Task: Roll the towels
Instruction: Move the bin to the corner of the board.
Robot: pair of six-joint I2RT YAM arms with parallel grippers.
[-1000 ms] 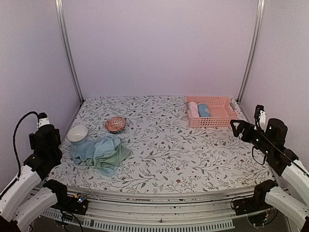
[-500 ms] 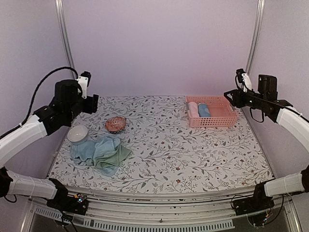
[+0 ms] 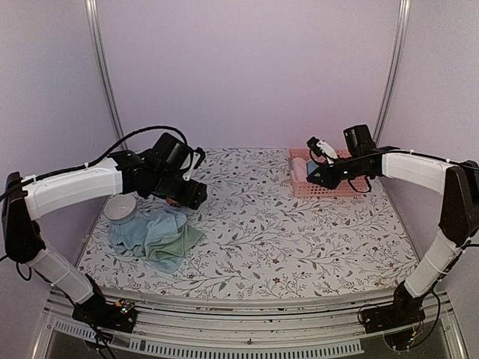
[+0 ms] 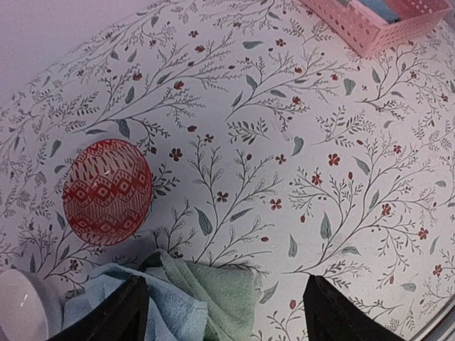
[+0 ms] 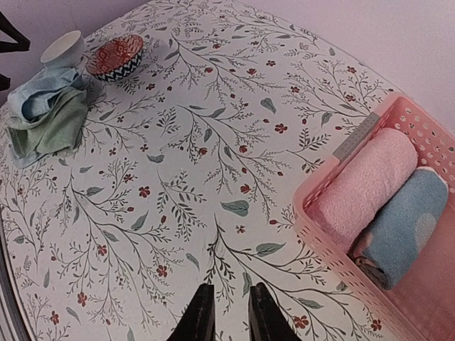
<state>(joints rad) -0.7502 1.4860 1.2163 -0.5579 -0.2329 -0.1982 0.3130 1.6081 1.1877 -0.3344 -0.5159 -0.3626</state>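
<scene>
Two towels lie crumpled together at the table's left: a light blue one (image 3: 129, 235) and a pale green one (image 3: 177, 241) overlapping it. My left gripper (image 3: 196, 196) hovers high above the table near them, open wide; in the left wrist view the green towel (image 4: 227, 298) and the blue towel (image 4: 153, 312) lie below its fingertips, with the left gripper (image 4: 226, 280) holding nothing. My right gripper (image 3: 313, 179) hangs beside the basket, its jaws only a narrow gap apart and empty; the right wrist view shows the right gripper (image 5: 232, 288) over bare tablecloth.
A red patterned bowl (image 4: 106, 190) and a white bowl (image 3: 120, 207) stand just behind the towels. A pink basket (image 3: 340, 183) at the back right holds a rolled pink towel (image 5: 362, 185) and a rolled blue one (image 5: 402, 224). The floral cloth covers the table.
Both arms swung inward from the table's sides: left over the towels, right to the basket's front corner. The right jaws narrowed from wide open; the left stayed wide.
</scene>
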